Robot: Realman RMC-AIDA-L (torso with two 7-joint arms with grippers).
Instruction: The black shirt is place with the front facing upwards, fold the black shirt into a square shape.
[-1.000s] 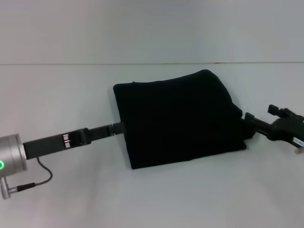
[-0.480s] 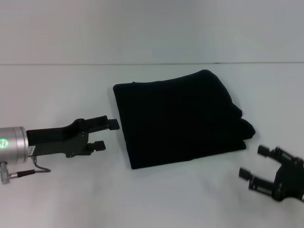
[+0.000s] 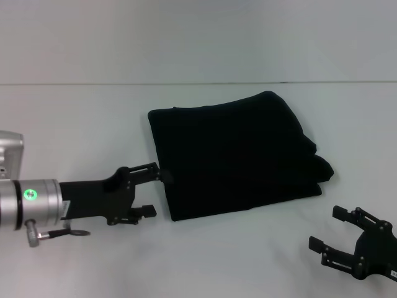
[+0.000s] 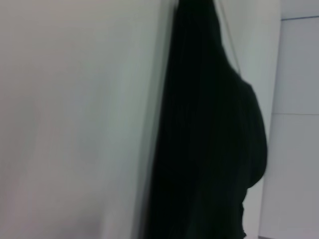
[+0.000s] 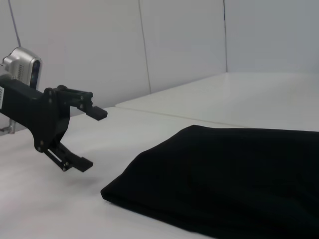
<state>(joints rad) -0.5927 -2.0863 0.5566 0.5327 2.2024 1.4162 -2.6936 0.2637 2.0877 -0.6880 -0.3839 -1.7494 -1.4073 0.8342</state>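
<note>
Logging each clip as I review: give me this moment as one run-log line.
black shirt: folded, roughly square, on white table | left gripper: open, beside shirt's left edge | right gripper: open, clear of shirt | stage: left gripper moving in on shirt

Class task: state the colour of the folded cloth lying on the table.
Plain black: the folded black cloth shirt shows no lettering or pattern, seen best in the head view.

Item: table [image 3: 80, 112], plain white, smooth and matte, filling the space before me; a thin seam runs across it on the far side.

Resting directly on it: one black shirt [image 3: 232, 161], folded into a thick, roughly square bundle, lying flat near the middle. Its left and near edges are straight; its right edge shows stacked, rounded folds. No lettering or label shows on the upturned face.

My own fingers touch neither the table nor the cloth.
</note>
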